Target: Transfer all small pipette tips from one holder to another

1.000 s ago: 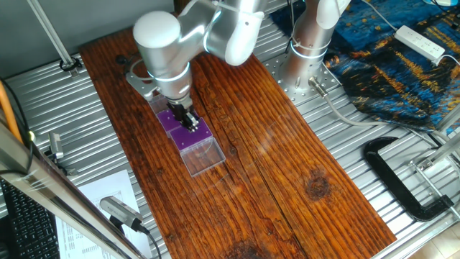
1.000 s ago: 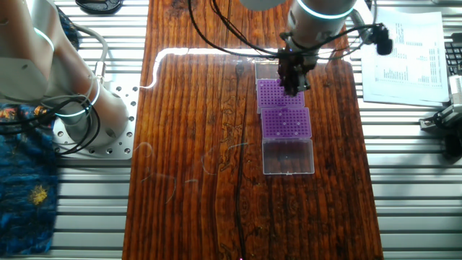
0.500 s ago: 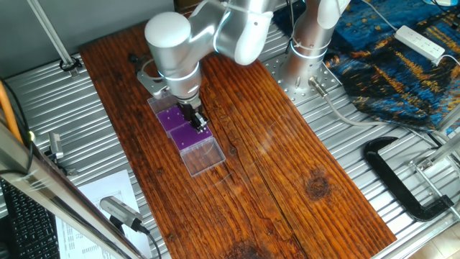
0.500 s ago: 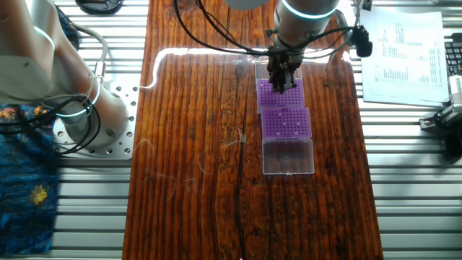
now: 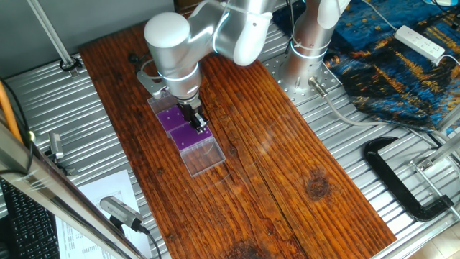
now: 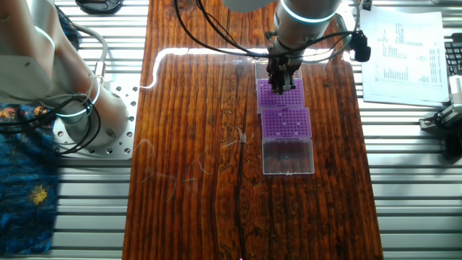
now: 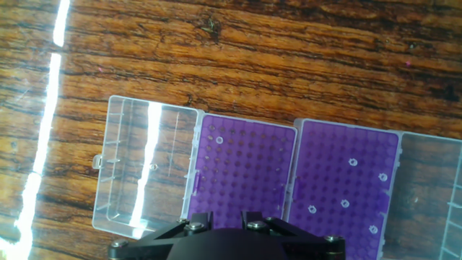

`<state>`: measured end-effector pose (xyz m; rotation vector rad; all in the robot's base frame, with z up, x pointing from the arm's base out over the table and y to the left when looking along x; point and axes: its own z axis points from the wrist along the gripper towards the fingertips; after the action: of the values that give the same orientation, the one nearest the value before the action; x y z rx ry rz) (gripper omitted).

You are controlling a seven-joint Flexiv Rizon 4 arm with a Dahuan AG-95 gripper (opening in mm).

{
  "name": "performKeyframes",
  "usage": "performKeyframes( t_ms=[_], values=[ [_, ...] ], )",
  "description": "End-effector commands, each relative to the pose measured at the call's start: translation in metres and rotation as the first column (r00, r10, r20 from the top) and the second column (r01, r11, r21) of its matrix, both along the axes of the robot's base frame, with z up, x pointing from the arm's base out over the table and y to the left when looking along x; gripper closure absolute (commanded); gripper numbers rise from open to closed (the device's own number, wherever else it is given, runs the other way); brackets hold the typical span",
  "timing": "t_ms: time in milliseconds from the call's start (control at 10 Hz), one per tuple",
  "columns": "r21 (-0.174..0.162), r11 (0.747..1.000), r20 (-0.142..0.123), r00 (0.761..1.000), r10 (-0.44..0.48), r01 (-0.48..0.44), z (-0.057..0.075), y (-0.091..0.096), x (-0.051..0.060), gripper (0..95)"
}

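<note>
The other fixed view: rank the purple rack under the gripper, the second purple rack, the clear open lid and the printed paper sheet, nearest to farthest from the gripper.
1. Purple rack, directly under the gripper.
2. Second purple rack, just below it.
3. Clear open lid, beyond that rack.
4. Printed paper sheet, off the board, right.

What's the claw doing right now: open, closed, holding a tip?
Claw: nearly closed. It hangs low over the purple rack, but whether it holds a tip cannot be told.
</note>
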<state>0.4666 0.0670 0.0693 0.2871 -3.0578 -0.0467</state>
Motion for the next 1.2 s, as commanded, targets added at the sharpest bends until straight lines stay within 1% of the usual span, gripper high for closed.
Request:
performKeyframes(
  t_ms=[100,400,700,1000,1100,1200],
  values=[
    [0.0,1.0,0.001,1.0,0.001,-0.001,0.0005,-0.0001,-0.0002,76.0],
    [0.001,1.0,-0.003,1.0,0.0,0.0,0.0005,-0.0001,-0.0004,76.0],
    [-0.001,1.0,-0.001,1.0,0.012,-0.012,0.0008,-0.0002,-0.0005,76.0],
    [0.001,1.0,-0.016,0.999,0.031,-0.031,0.001,-0.0003,-0.0007,76.0],
    [-0.013,0.999,-0.019,0.999,0.038,-0.039,0.001,-0.0003,-0.0007,76.0],
    [-0.021,0.999,-0.019,0.999,0.04,-0.04,0.0013,-0.0004,-0.0007,76.0]
  ],
)
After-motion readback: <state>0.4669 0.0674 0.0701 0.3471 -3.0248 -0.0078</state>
